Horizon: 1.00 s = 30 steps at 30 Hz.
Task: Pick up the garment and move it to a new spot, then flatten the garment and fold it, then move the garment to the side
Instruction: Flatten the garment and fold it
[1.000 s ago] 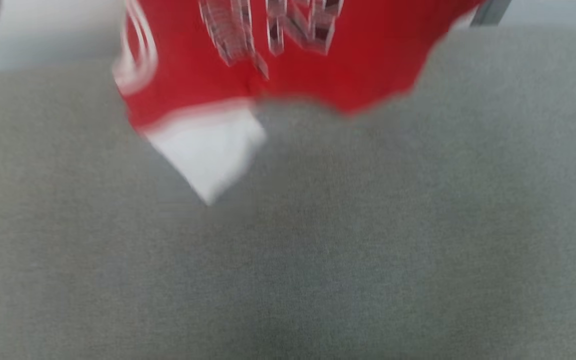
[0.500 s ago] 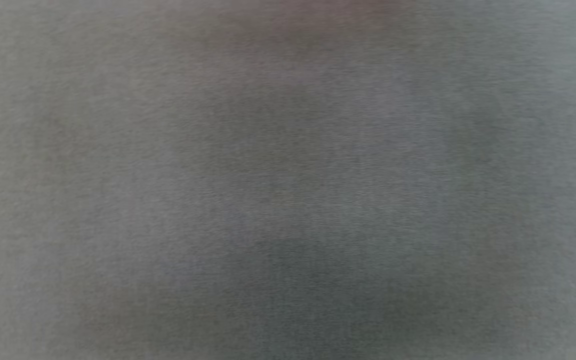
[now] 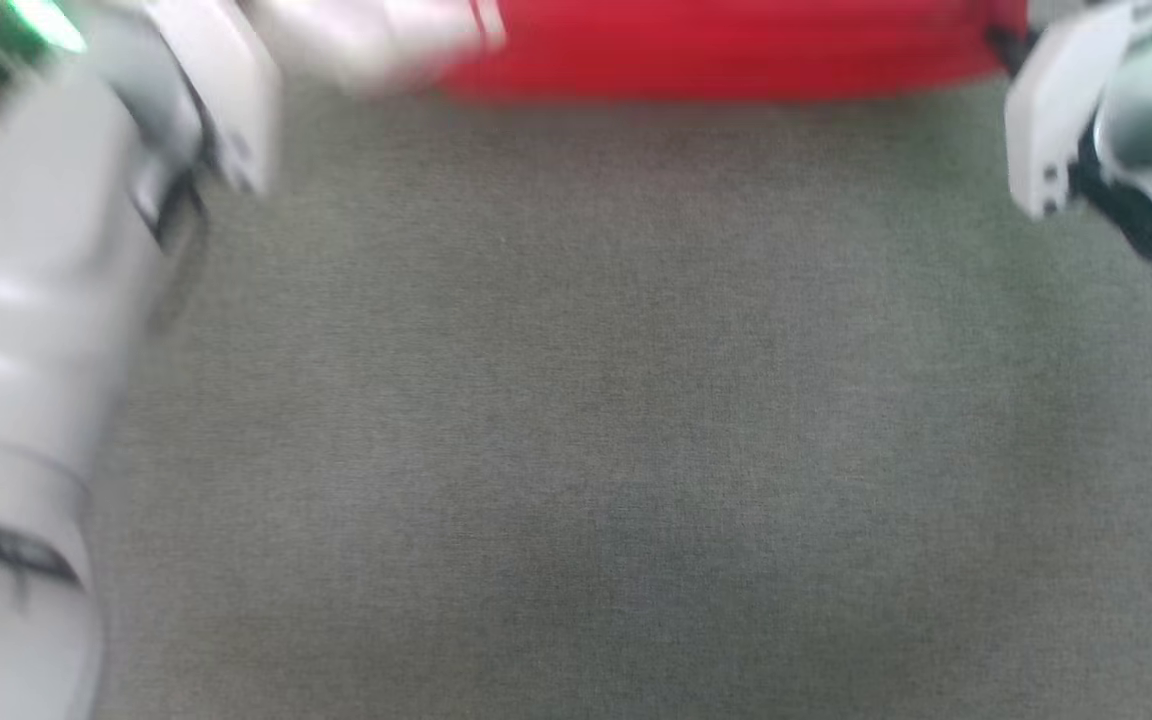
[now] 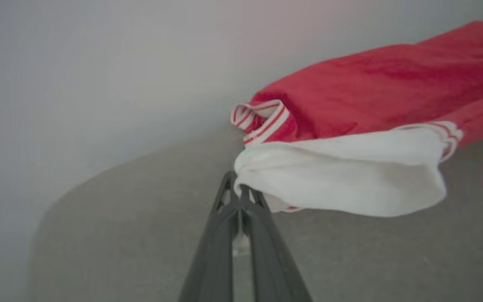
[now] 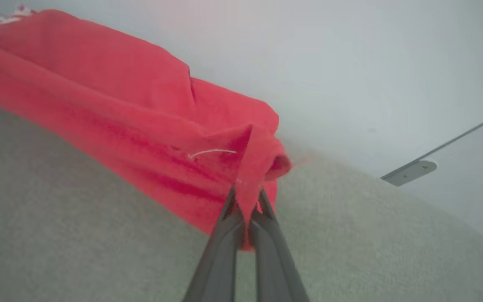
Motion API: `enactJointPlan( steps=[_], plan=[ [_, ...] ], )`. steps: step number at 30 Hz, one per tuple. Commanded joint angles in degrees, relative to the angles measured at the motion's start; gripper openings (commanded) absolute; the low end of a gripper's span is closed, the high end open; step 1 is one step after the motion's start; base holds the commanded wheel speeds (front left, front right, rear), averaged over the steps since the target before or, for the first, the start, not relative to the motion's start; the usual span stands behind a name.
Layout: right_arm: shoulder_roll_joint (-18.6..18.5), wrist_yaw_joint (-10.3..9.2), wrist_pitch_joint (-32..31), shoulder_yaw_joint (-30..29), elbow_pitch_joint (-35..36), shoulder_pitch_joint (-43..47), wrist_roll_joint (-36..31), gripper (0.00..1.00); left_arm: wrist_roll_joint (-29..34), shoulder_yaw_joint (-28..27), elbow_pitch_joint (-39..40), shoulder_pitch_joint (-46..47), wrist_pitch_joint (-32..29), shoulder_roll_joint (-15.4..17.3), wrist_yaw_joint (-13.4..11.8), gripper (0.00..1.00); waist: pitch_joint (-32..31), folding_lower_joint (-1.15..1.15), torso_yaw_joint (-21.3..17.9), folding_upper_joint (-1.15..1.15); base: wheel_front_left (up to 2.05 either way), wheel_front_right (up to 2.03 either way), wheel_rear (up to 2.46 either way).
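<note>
- the head view is blurred by motion; the red jersey (image 3: 736, 50) is cut off by the top edge at 12 o'clock, and its print cannot be made out.
- the pale left forearm (image 3: 16, 350) is cut off at 9 o'clock, and the right arm's wrist housing (image 3: 1086, 130) at 2 o'clock.
- in the left wrist view, the left gripper (image 4: 239, 191) is seen pressed together on the white sleeve (image 4: 342, 176); red-and-white striped trim is folded over just beyond it.
- in the right wrist view, the right gripper (image 5: 247, 201) is seen pinching a bunched red edge of the jersey, which is stretched away toward 10 o'clock.
- the jersey is strung between the two grippers, low over a grey cloth-covered surface (image 3: 576, 400); whether it is touching cannot be told.
- a pale wall (image 5: 350, 63) is seen behind, with a metal bracket (image 5: 409, 172) at 3 o'clock.
- the surface's rounded edge is seen at 8 o'clock in the left wrist view; broad bare cloth is left toward 6 o'clock in the head view.
</note>
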State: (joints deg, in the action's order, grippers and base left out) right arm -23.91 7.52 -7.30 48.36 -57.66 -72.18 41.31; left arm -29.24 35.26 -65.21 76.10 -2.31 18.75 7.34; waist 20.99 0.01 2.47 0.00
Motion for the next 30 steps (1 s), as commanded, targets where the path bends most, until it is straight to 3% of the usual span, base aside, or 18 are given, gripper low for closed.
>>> enactJointPlan(
  steps=[1, 10, 13, 15, 16, 25, 30],
  plan=[
    [-1.4, -0.05, -1.0, 0.8, 1.3, 2.0, 1.5, 0.0, -1.4, 1.1, 1.2, -2.5, -2.0, -0.1, 0.1, 0.0, -1.0, -0.01, 0.8, 0.0, 0.0, 0.0, 0.0],
    [-9.4, -0.06, -6.9, 5.3, 14.0, 14.1, 10.7, 0.0, -12.6, 3.4, 13.4, -22.4, -15.8, 5.9, 0.1, 0.0, -4.6, -0.01, 1.4, 0.0, 0.0, 0.0, 0.0],
    [-12.2, -0.06, -9.0, 6.1, 17.8, 18.2, 12.8, 0.0, -14.6, 3.1, 19.3, -29.9, -18.8, 8.1, -1.8, 0.0, -5.5, -0.01, 1.3, 0.0, 0.0, 0.0, 0.0],
    [-14.0, -0.06, -9.9, 6.2, 20.2, 21.0, 14.0, 0.0, -15.5, 2.9, 24.4, -35.1, -20.6, 10.0, -4.3, 0.0, -6.0, -0.01, 1.2, 0.0, 0.0, 0.0, 0.0],
    [-15.7, -0.07, -10.8, 6.1, 22.7, 23.7, 14.9, 0.0, -17.1, 2.6, 30.4, -41.1, -22.7, 11.1, -6.9, 0.0, -6.3, -0.01, 1.3, 0.0, 0.0, 0.0, 0.0],
    [-21.4, -0.07, -12.4, 1.6, 31.7, 35.3, 17.7, 0.0, -20.8, 2.5, 60.3, -62.6, -31.1, 19.0, -22.4, 0.0, -7.2, -0.01, 1.2, 0.0, 0.0, 0.0, 0.0],
    [-23.5, -0.06, -13.8, -1.0, 37.3, 42.1, 17.6, 0.0, -22.0, 2.4, 70.4, -69.6, -32.7, 21.2, -28.3, 0.0, -7.3, -0.01, 0.9, 0.0, 0.0, 0.0, 0.0]
  ],
)
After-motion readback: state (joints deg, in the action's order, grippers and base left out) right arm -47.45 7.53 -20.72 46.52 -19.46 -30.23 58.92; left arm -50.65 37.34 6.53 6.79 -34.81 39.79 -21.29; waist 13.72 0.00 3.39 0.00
